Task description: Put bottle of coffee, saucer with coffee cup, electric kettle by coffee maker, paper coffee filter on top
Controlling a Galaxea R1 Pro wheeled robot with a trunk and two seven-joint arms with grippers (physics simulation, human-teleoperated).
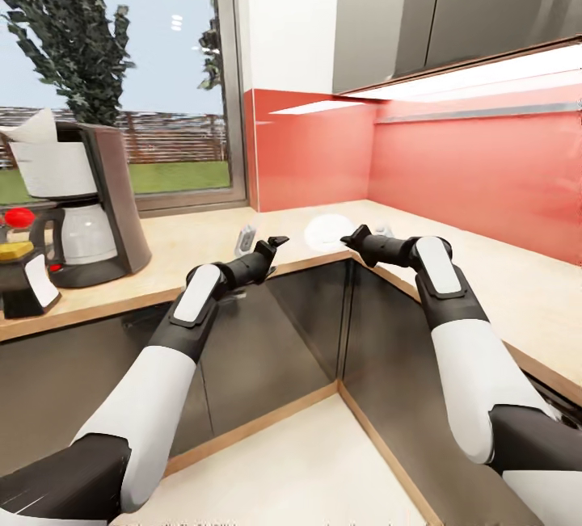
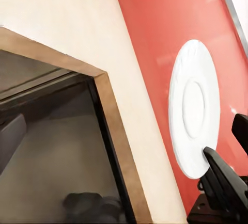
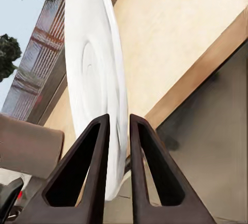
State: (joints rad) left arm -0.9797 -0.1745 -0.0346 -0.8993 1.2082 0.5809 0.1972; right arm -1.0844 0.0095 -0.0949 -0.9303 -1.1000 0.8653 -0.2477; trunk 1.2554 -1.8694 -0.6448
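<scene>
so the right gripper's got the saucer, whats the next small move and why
Probably carry the saucer leftward over the countertop toward the coffee maker. The right gripper pinches the saucer's rim and holds it up on edge, while the coffee maker stands well off to the left by the window, so the saucer isn't beside it yet.

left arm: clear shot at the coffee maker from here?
Probably yes. The coffee maker stands on the countertop on the left arm's side with nothing between them. The left claw looks free; the right claw holds the saucer.

A red backsplash rises behind the pale corner countertop, beside a garden window.
</scene>
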